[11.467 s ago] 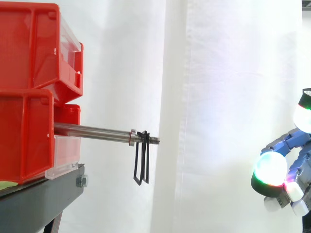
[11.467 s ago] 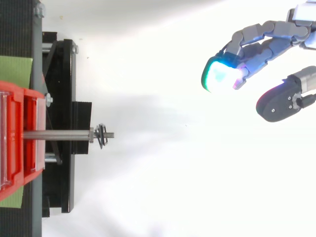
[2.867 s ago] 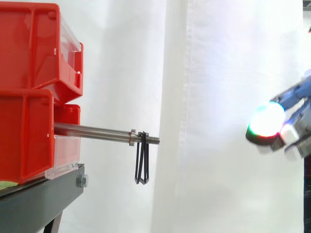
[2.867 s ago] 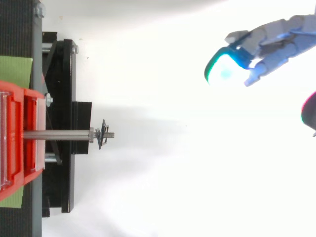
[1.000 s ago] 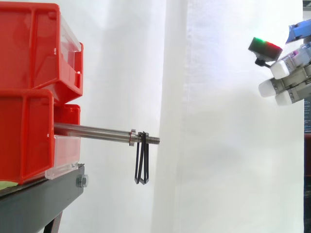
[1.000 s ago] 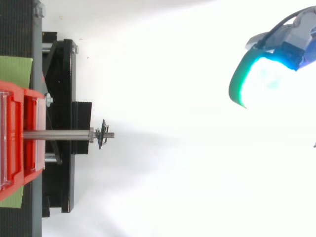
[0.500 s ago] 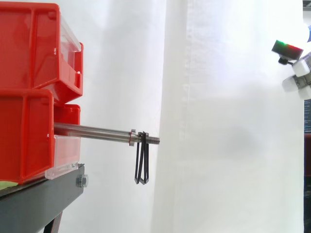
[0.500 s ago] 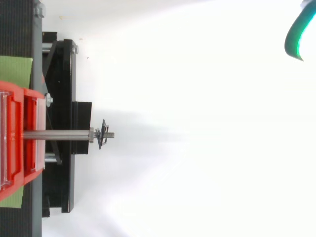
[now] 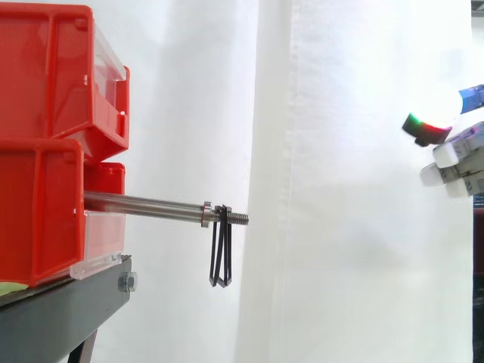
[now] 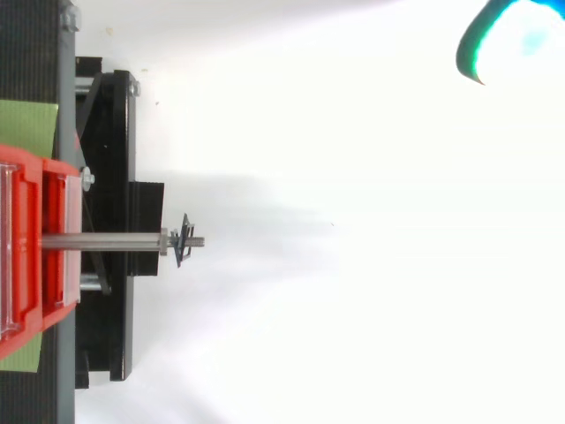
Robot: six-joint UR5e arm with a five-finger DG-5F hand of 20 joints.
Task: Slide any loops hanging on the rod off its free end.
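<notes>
A steel rod [image 9: 144, 205] sticks out to the right from between the red bins [image 9: 45, 144], ending in a threaded free tip. Thin black loops [image 9: 220, 246] hang from the rod just past its collar, close to the tip, and appear in the top view as a small dark clump [image 10: 183, 240]. My hand [image 9: 452, 153] is far to the right of the rod, above its height, at the edge of the side view. In the top view my hand [image 10: 516, 31] sits in the upper right corner. It touches nothing.
The bins stand stacked on a black stand [image 9: 68, 306] at the left, and its frame [image 10: 110, 221] runs under the rod's base. A white curtain [image 9: 340, 227] hangs behind everything. Open space lies between the rod's tip and my hand.
My hand rose and drew off to the right, then came back down and slightly left in the last half second. The loops hang where they were.
</notes>
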